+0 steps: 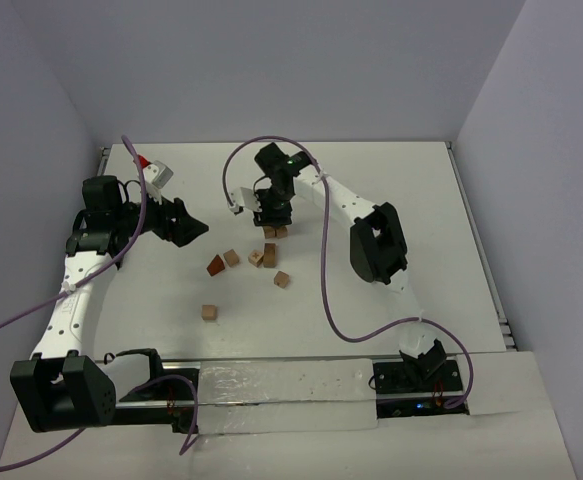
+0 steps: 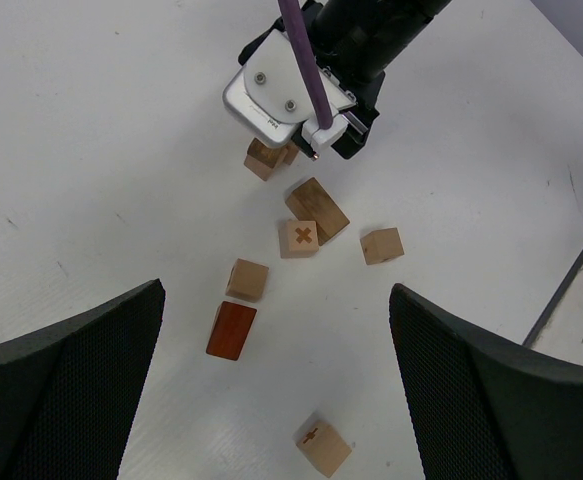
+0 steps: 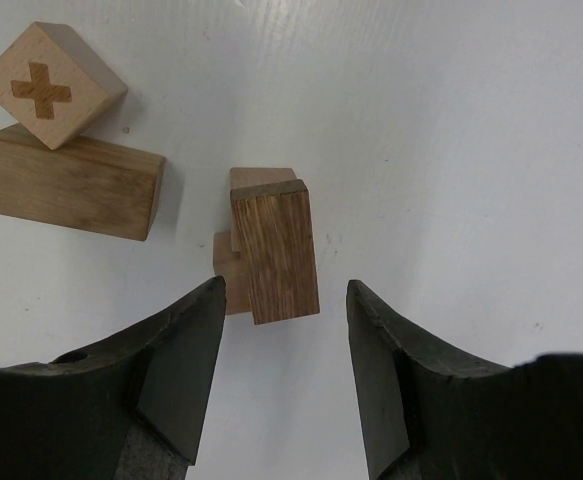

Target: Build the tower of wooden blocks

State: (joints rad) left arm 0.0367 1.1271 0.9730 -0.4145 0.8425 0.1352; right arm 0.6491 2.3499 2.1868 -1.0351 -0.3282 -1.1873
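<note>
A short stack stands at the table's middle back (image 1: 274, 232): a dark-brown oblong block (image 3: 274, 250) lies on light-tan blocks (image 3: 229, 270). My right gripper (image 3: 286, 290) hovers right over it, open, jaws apart on either side and not touching it. The stack shows under the right gripper in the left wrist view (image 2: 266, 158). Loose pieces lie nearby: a cross-marked cube (image 3: 51, 85) leaning on a long tan block (image 3: 71, 185), a reddish-brown wedge (image 2: 231, 330), and plain cubes (image 2: 247, 279) (image 2: 382, 245) (image 2: 323, 446). My left gripper (image 2: 276, 400) is open and empty, held above the loose blocks.
The loose blocks spread from the stack toward the near left (image 1: 209, 312). The right arm's purple cable (image 1: 326, 270) loops over the table's right half. White walls close the back and sides.
</note>
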